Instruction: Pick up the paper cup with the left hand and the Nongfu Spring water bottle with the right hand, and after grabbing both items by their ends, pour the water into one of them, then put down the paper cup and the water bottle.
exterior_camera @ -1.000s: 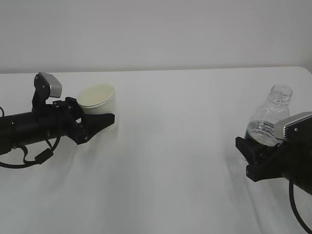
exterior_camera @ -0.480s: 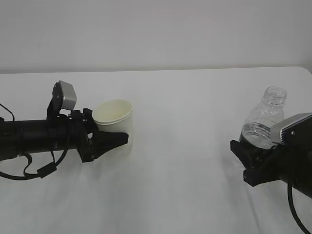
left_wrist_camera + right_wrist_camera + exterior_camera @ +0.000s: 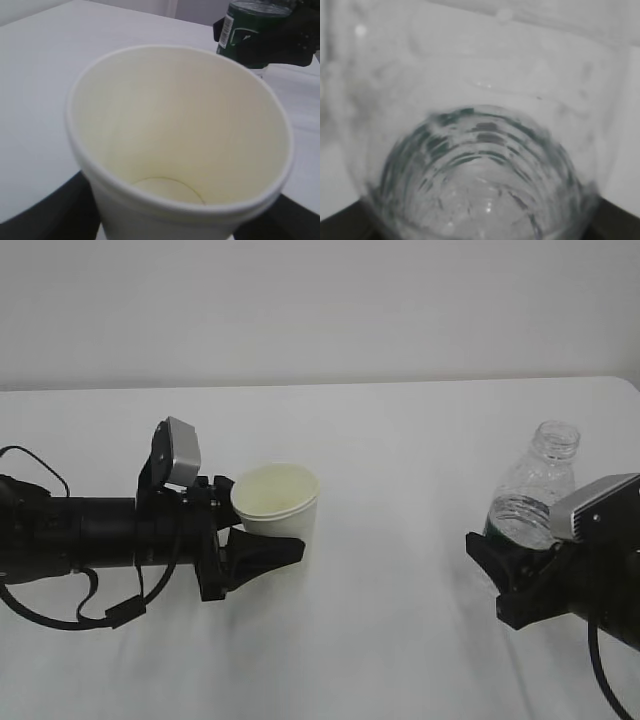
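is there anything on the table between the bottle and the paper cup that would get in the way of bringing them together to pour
Nothing visible does. In the exterior view only bare white table lies between the paper cup, held by the left hand, and the Nongfu Spring water bottle, held by the right hand.

Hidden and cut-off parts

The bottle's [image 3: 533,490] lower half sits behind the right gripper [image 3: 505,575], whose arm runs off the right edge. The left arm [image 3: 60,540] is cut by the left edge. In the right wrist view the bottle is blurred.
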